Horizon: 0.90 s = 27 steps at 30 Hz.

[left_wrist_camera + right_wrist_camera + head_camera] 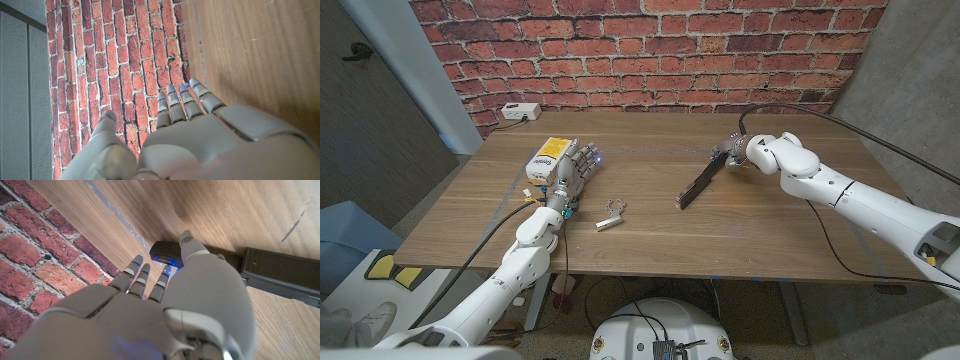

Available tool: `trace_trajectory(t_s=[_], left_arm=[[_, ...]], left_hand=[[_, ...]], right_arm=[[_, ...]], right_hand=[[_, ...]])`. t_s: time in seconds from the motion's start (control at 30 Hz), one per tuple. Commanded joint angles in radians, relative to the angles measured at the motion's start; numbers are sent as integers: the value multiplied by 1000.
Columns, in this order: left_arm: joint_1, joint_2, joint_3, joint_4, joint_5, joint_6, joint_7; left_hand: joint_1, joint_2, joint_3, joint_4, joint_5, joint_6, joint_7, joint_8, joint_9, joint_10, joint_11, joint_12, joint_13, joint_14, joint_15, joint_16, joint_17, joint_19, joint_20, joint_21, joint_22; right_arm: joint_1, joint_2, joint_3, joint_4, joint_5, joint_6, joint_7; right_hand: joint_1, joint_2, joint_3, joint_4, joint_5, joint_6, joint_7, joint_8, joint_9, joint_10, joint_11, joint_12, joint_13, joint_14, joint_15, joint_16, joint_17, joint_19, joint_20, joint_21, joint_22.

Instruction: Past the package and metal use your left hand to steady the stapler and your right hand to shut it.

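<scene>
The black stapler [699, 184] lies opened out long on the table right of centre; its far end [167, 256] shows under my right hand's fingertips. My right hand [740, 152] hovers at that far end with fingers stretched out, gripping nothing; whether it touches the stapler I cannot tell. My left hand [570, 172] stands at the table's left, well away from the stapler, fingers straight and holding nothing [190, 140]. A yellow and white package [547, 158] lies just beside its fingers. A small metal piece [611, 219] sits between the left hand and the stapler.
A white box [521, 112] with a cable sits at the table's back left corner. A black cable [820, 115] runs over the right arm. The brick wall [650, 50] stands close behind the table's far edge.
</scene>
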State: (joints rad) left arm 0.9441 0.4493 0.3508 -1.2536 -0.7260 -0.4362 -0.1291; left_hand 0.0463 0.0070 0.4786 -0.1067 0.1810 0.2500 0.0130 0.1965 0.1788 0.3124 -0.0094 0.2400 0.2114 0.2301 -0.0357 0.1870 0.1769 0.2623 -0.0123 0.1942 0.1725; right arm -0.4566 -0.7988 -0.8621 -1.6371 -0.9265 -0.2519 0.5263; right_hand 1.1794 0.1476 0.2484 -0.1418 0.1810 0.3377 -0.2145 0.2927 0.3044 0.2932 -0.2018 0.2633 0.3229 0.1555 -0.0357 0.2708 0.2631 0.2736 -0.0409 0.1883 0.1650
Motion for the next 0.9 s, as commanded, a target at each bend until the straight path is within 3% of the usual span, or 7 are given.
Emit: trace_trajectory(t_s=[0.03,0.23,0.3,0.4,0.9], left_arm=[[-3,4,5,-11,8,3,5],[-5,1,8,-10,12,4,11],[-6,-1,9,-8,10,6,10],[-9,-6,10,-2,8,5,8],[-20,-16,14,23,5,0,-3]], left_hand=[[14,-1,1,-8,5,11,4,-1,3,8,-4,-1,3,2,-19,0,1,-7,-1,-2,1],[17,1,2,-9,5,18,7,1,3,10,-3,0,2,6,-21,1,1,-7,-1,-2,1],[19,2,4,-11,5,18,7,1,3,11,-2,0,2,5,-22,1,1,-7,-1,-2,1],[22,3,5,-12,5,20,6,1,3,11,-2,-1,2,6,-22,1,0,-6,-1,-2,1],[35,5,10,-21,5,23,6,1,2,16,-4,0,2,8,-24,0,0,-5,-4,-1,1]], right_arm=[[7,8,-11,17,-8,5,4],[12,10,-12,30,-4,11,4],[14,10,-13,35,-1,15,4],[17,12,-14,40,1,18,4],[19,14,-23,44,-9,15,1]], right_hand=[[1,12,-3,2,-2,3,-2,3,5,3,-1,6,6,4,-192,8,5,-3,-116,-1,4],[2,12,-5,2,-3,3,-3,3,9,7,-1,7,9,3,-193,8,8,0,-115,1,4],[7,10,-8,0,-3,6,-3,3,19,13,0,9,18,8,-193,9,11,21,-133,7,3],[11,10,-10,-1,-4,13,-2,6,27,18,-1,10,24,16,-194,11,13,36,-141,9,3],[-18,5,-38,16,-5,28,-1,12,59,40,2,16,49,60,-192,39,39,69,-128,11,6]])
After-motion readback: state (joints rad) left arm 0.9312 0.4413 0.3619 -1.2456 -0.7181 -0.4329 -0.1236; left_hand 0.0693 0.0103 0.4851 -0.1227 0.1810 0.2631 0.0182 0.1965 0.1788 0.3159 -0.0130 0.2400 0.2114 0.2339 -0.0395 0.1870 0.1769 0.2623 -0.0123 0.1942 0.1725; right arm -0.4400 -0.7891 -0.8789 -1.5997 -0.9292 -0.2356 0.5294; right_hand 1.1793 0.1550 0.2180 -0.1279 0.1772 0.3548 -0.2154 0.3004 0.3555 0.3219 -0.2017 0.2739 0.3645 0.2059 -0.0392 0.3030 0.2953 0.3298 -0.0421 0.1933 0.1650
